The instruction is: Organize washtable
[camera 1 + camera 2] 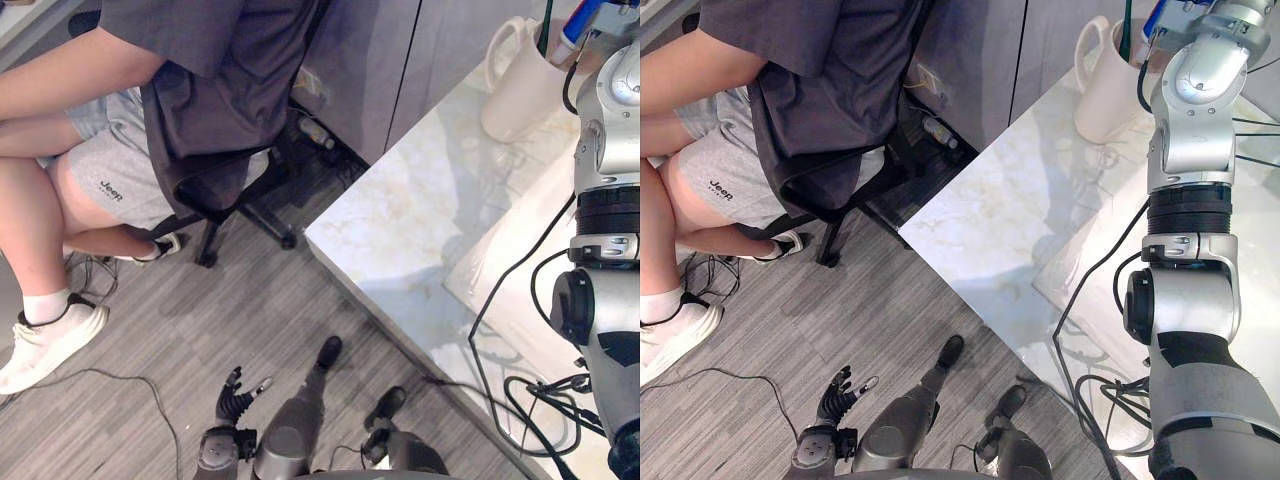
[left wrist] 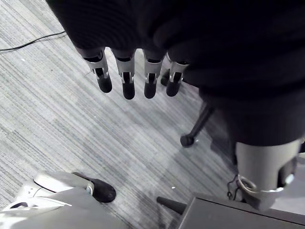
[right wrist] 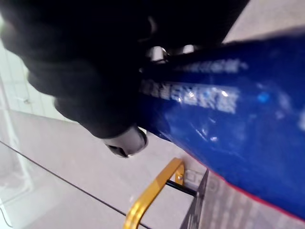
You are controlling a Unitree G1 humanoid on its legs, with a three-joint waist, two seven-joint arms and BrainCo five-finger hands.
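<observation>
Presently the right hand (image 3: 97, 88) clasps a blue tube (image 3: 228, 129) by the mug (image 1: 518, 85) at the table's (image 1: 420, 220) upper right, apparently not yet stowed; the left hand (image 2: 125, 71) hangs slack, lower left.

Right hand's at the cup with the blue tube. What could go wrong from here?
The blue tube sits in the right hand by the white cup; a nudge could tip it. The seated person is close to the counter; a wide arm swing might reach them.
</observation>
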